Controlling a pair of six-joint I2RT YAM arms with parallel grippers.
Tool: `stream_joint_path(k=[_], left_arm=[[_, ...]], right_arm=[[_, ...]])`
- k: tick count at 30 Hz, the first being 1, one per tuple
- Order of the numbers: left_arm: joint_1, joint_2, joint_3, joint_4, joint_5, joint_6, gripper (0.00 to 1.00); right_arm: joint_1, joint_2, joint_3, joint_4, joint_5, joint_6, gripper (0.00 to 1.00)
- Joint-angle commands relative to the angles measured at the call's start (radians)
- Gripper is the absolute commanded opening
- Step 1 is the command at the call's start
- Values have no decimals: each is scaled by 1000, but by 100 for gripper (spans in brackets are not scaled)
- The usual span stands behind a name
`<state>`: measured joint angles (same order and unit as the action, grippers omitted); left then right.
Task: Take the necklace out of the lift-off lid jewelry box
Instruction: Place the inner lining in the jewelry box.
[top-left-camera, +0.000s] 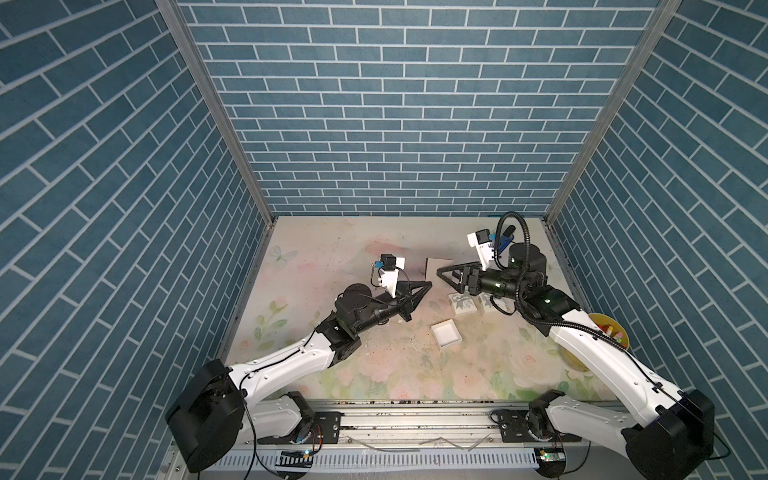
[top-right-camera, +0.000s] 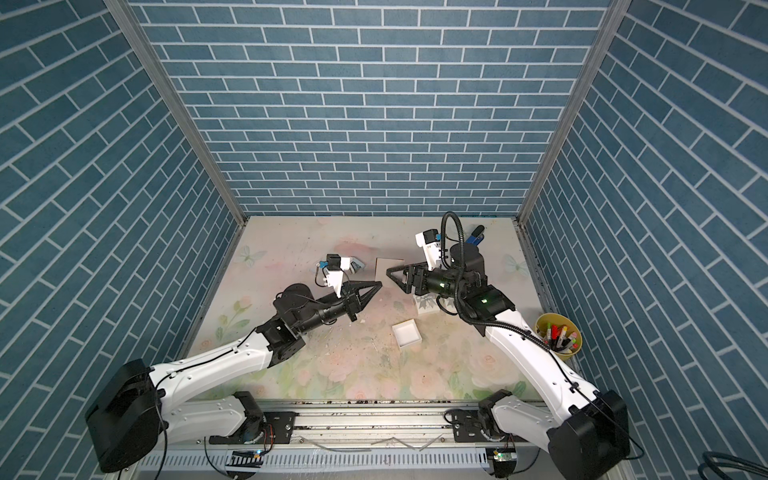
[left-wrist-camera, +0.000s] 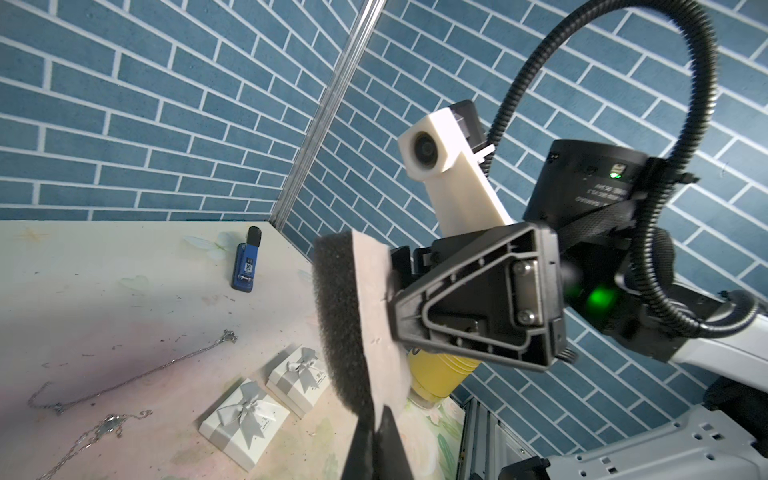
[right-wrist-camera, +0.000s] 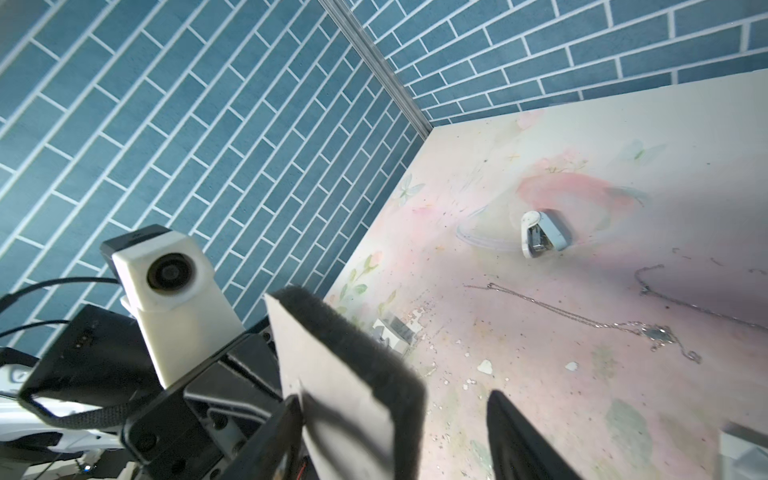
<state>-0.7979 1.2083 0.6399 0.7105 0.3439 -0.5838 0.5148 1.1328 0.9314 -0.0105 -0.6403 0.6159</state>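
The removal looks all but done. A shallow white square cardboard tray (top-left-camera: 446, 334), either the jewelry box's base or its upturned lid (I cannot tell which), sits open and looks empty near the middle of the floral-printed worktop (top-left-camera: 374, 370). A fine silver chain necklace with a small pendant (right-wrist-camera: 658, 333) lies loose on the bare worktop, outside any box, and a second thin silver chain (right-wrist-camera: 644, 289) lies near it. Which of the two came from this box cannot be told. The black foam pad with a pale card face (left-wrist-camera: 365, 316), seemingly the box's insert, is up in the air between the two arms, with no chain visible on it. What seems left is to set that pad down and draw the arms back. Two closed pale-grey gift boxes with ribbon bows (left-wrist-camera: 245, 415) (left-wrist-camera: 297, 376) stand side by side and look untouched. The left hand (left-wrist-camera: 376, 444) is closed tight, its black fingers pinching the lower edge of the pad and carrying it. The right hand (right-wrist-camera: 395, 440) stands clearly open. One finger (right-wrist-camera: 270, 436) lies against the card face and the other is well apart from the pad, so it touches the pad without gripping it.
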Motion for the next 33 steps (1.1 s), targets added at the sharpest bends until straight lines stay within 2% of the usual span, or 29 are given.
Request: stream_joint_path(k=[1, 4, 6, 8, 9, 14, 17, 22, 30, 33], left_arm=[[2, -1, 17, 47, 27, -11, 0], [3, -3, 14, 24, 18, -11, 0], [2, -1, 9, -5, 1, -7, 1], [3, 0, 8, -39, -10, -6, 9], [3, 5, 5, -46, -5, -5, 10], [5, 28, -24, -2, 4, -25, 8], [8, 39, -38, 33, 3, -41, 8], [14, 48, -48, 37, 2, -42, 13], [25, 73, -45, 75, 26, -55, 1], [29, 78, -51, 79, 26, -60, 3]], right_arm=[[0, 12, -19, 126, -60, 92, 56], [-1, 11, -24, 137, -66, 105, 27], [-1, 2, -29, 128, -61, 103, 17], [-1, -12, -31, 101, -50, 90, 10], [-2, -18, -31, 84, -46, 83, 8], [-7, -53, -41, 27, -27, 58, 0], [-10, -63, -48, 14, -22, 55, 0], [-13, -69, -41, -24, -9, 45, 0], [-15, -70, -31, -63, -12, 25, 0], [-16, -74, -27, -71, -4, 25, 0]])
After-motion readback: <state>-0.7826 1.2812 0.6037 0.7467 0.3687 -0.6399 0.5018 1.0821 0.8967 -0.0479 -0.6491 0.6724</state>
